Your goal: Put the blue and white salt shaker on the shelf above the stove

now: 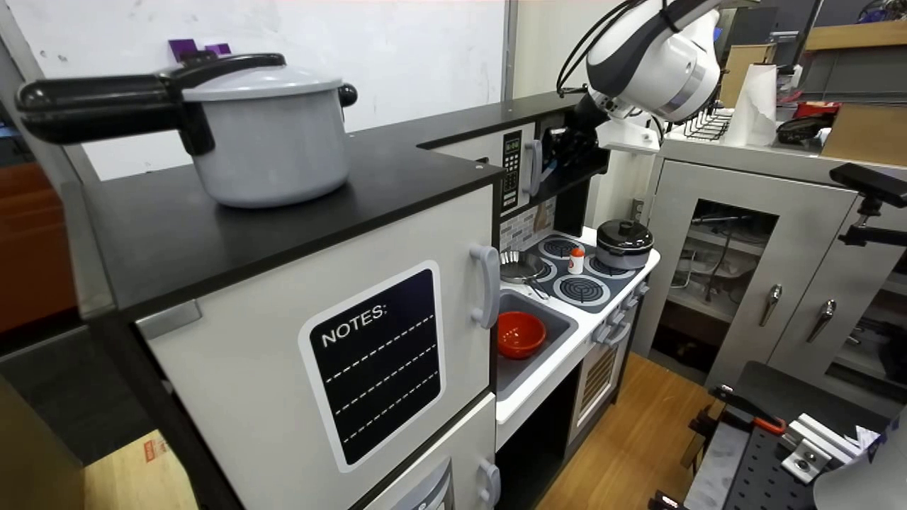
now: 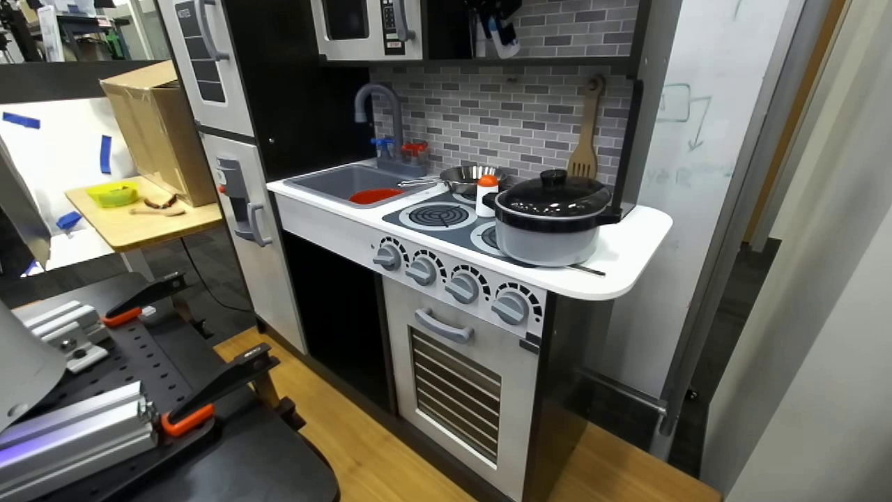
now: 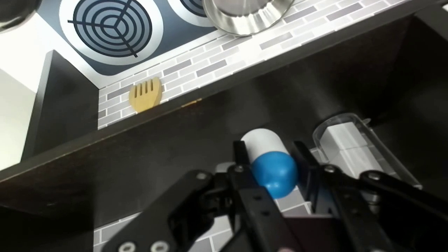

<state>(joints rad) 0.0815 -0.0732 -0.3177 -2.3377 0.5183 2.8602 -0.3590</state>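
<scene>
The blue and white salt shaker (image 3: 266, 150) is between my gripper's (image 3: 269, 145) two black fingers, blue cap toward the wrist. In an exterior view the shaker (image 2: 504, 40) hangs tilted from the gripper (image 2: 493, 10), its white base close above the shelf's front edge. I cannot tell if it touches. The dark shelf (image 3: 147, 157) lies beneath the shaker in the wrist view; its edge (image 2: 557, 61) runs above the stove (image 2: 631, 244). In an exterior view the gripper (image 1: 561, 149) reaches into the alcove beside the microwave; a bit of blue shows there.
A clear container with white blocks (image 3: 350, 147) lies on the shelf beside the right finger. The toy microwave (image 2: 369, 28) adjoins the alcove. Below on the stove are a lidded pot (image 2: 550, 237), an orange-capped shaker (image 2: 486, 199) and a metal pan (image 3: 248, 14). A wooden spatula (image 2: 585, 139) hangs under the shelf.
</scene>
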